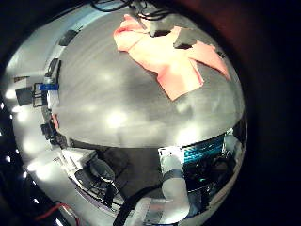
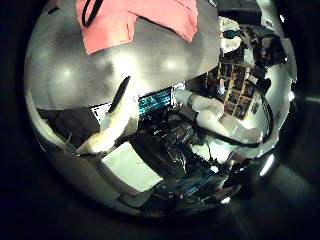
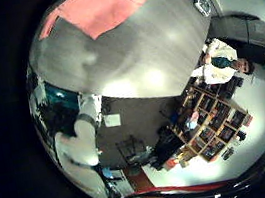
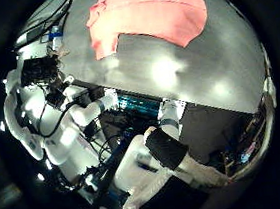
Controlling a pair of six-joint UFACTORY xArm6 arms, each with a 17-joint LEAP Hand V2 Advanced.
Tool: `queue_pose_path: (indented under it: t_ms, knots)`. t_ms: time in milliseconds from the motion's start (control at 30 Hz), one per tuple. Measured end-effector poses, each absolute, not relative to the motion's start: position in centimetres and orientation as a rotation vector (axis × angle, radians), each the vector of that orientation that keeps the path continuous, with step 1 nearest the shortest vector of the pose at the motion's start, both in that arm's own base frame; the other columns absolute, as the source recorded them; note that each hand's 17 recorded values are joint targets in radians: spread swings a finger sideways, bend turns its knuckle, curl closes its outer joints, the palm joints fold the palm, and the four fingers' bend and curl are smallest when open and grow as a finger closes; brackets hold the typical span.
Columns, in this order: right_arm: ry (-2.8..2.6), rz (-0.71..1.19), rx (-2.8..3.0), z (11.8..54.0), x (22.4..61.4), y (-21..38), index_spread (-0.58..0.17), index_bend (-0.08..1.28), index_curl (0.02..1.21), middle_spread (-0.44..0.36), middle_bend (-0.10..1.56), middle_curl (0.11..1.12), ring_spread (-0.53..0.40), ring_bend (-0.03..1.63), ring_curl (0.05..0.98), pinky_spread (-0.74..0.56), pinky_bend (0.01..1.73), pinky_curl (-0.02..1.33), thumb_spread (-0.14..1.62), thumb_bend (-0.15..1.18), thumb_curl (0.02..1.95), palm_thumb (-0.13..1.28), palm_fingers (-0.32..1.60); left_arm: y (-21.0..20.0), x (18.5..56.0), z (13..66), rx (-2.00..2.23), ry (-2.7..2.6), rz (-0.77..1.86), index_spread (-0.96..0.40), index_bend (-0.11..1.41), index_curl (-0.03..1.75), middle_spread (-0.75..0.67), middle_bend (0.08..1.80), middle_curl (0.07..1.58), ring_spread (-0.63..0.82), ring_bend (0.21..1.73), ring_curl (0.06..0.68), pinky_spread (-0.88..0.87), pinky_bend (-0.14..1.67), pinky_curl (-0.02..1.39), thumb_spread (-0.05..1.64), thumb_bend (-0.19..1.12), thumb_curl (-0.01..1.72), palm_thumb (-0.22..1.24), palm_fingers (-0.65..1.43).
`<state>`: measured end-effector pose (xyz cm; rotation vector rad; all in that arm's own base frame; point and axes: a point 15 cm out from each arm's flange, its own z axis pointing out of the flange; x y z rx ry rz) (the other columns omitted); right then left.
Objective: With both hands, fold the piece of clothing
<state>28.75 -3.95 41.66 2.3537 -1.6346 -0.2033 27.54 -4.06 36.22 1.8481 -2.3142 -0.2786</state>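
Observation:
The piece of clothing (image 1: 174, 61) lies spread on the table (image 1: 113, 104), with a short sleeve sticking out at one side. It also shows in the left thumb side palm view (image 2: 130, 20), in the right little finger side palm view (image 3: 98, 8) and in the right thumb side palm view (image 4: 151, 18). In each it is small and lies flat, so both palms are well above it. No finger is on the cloth. A hand (image 4: 43, 90) with its arm hangs beside the table.
Bare table top (image 4: 187, 74) lies between the clothing and the table's edge. White arm segments (image 1: 174, 193) stand beyond that edge, also in the right little finger side palm view (image 3: 79, 143). Shelves (image 3: 211, 117) stand farther off in the room.

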Motion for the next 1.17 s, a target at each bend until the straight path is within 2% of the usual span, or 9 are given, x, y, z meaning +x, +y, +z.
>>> queue_pose_path:
  t_ms: [267, 400, 533, 833, 1000, 1167]
  knots:
    - [-1.642, -0.236, 2.336, 40.9, 28.9, -4.5, -0.178, 0.16, 0.28, 0.140, 0.21, 0.35, 0.186, 0.44, 0.224, 0.38, 0.50, 0.25, 1.18, -0.02, 0.42, 0.47, 0.13, -4.2, 27.7, 36.0, 1.835, -2.340, -0.305, -0.08, 0.20, 0.48, 0.17, 0.18, 0.32, 0.29, 0.60, 0.164, 0.26, 0.28, 0.36, 1.18, -0.02, 0.35, 0.45, 0.30]
    - [-1.653, -0.254, 2.335, 40.5, 28.9, -4.3, -0.175, 0.15, 0.27, 0.126, 0.22, 0.35, 0.181, 0.44, 0.226, 0.38, 0.49, 0.25, 1.19, -0.01, 0.41, 0.50, 0.14, -3.9, 28.0, 34.1, 1.800, -2.353, -0.331, -0.08, 0.20, 0.48, 0.17, 0.18, 0.32, 0.29, 0.60, 0.163, 0.26, 0.28, 0.36, 1.18, -0.02, 0.34, 0.45, 0.30]
    - [-1.672, -0.292, 2.329, 40.0, 29.0, -3.9, -0.181, 0.15, 0.27, 0.110, 0.23, 0.35, 0.176, 0.45, 0.232, 0.38, 0.48, 0.25, 1.20, -0.01, 0.40, 0.53, 0.15, -2.7, 30.0, 31.1, 1.775, -2.396, -0.363, -0.07, 0.16, 0.46, 0.17, 0.19, 0.33, 0.30, 0.61, 0.169, 0.26, 0.30, 0.37, 1.18, -0.02, 0.34, 0.45, 0.27]
    - [-1.762, -0.392, 2.263, 38.3, 29.8, -3.4, -0.187, 0.16, 0.28, 0.094, 0.23, 0.35, 0.165, 0.45, 0.235, 0.37, 0.46, 0.25, 1.20, -0.02, 0.38, 0.54, 0.17, -1.5, 35.2, 23.7, 1.773, -2.487, -0.334, 0.01, 0.14, 0.38, 0.25, 0.18, 0.32, 0.35, 0.64, 0.186, 0.28, 0.41, 0.40, 1.10, -0.03, 0.32, 0.31, 0.10]
    - [-1.754, -0.415, 2.246, 37.6, 29.9, -3.6, -0.181, 0.16, 0.28, 0.090, 0.23, 0.35, 0.164, 0.44, 0.234, 0.37, 0.45, 0.26, 1.20, -0.02, 0.38, 0.54, 0.18, -2.3, 38.3, 20.9, 1.771, -2.552, -0.269, 0.02, 0.15, 0.35, 0.29, 0.18, 0.31, 0.40, 0.65, 0.194, 0.32, 0.44, 0.40, 1.05, -0.03, 0.31, 0.29, 0.05]
    - [-1.745, -0.429, 2.237, 37.2, 30.5, -3.7, -0.177, 0.16, 0.28, 0.083, 0.23, 0.35, 0.163, 0.44, 0.234, 0.37, 0.44, 0.26, 1.20, -0.02, 0.38, 0.55, 0.18, -3.9, 39.7, 18.8, 1.730, -2.556, -0.301, 0.02, 0.15, 0.33, 0.31, 0.19, 0.31, 0.43, 0.67, 0.201, 0.35, 0.46, 0.39, 0.98, -0.04, 0.31, 0.25, 0.02]
